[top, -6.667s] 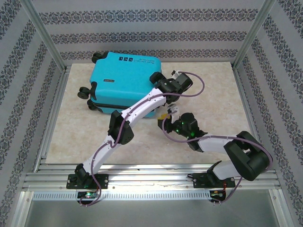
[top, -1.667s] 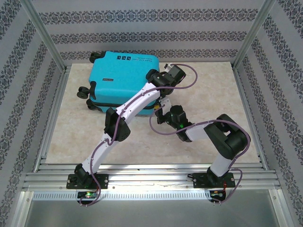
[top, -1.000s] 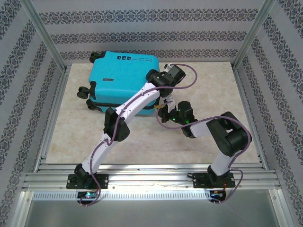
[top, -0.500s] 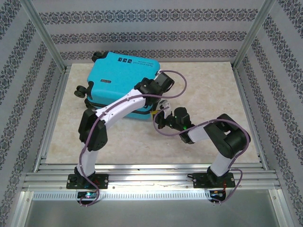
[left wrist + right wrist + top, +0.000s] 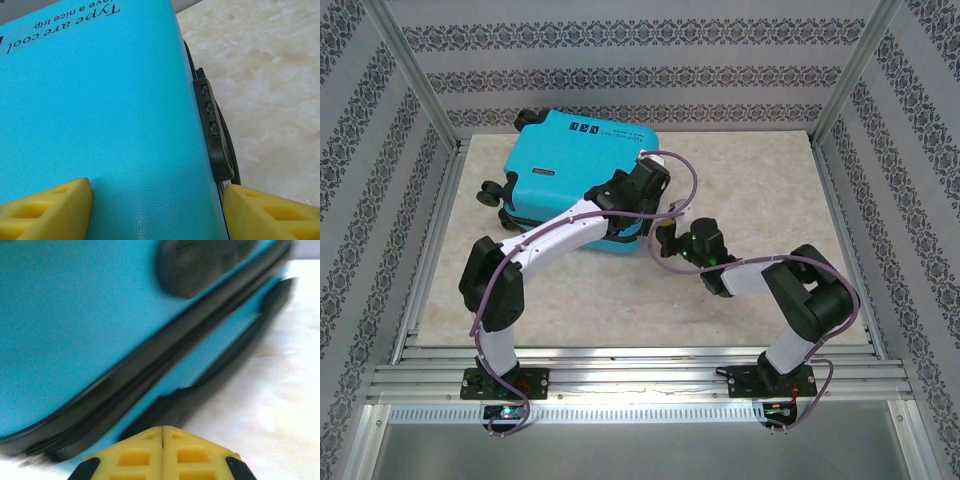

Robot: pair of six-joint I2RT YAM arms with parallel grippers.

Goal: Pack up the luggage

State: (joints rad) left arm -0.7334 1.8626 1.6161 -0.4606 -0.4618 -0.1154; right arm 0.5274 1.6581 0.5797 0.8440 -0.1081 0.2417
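The luggage [image 5: 570,175], a small turquoise hard-shell suitcase, lies closed and flat on the far left part of the beige marbled bench [image 5: 760,190]. Its black wheels [image 5: 492,192] stick out on the left side, and a row of small dark labels [image 5: 585,127] sits near its far edge. The left arm reaches across from its base, and the left gripper [image 5: 642,192] hangs over the right edge of the shell. In the left wrist view this gripper [image 5: 157,210] is spread wide. One yellow fingertip sits low over the textured turquoise lid [image 5: 100,115], and the other is out past the edge, above the bench [image 5: 270,75]. Nothing is held between them, and whether either fingertip touches the shell cannot be told. Between the fingertips a black combination lock [image 5: 212,130] runs along the side of the case, and upside-down black lettering [image 5: 75,17] reads "Type are cool" at the far end of the lid. The right gripper [image 5: 668,230] sits just beside the near right corner of the case, pointing toward it. In the right wrist view its yellow fingertips [image 5: 162,452] are pressed together with nothing between them. They sit close to the blurred turquoise side of the case [image 5: 75,315], where a black zip band [image 5: 150,360] runs diagonally across the shell above the pale bench [image 5: 280,405].
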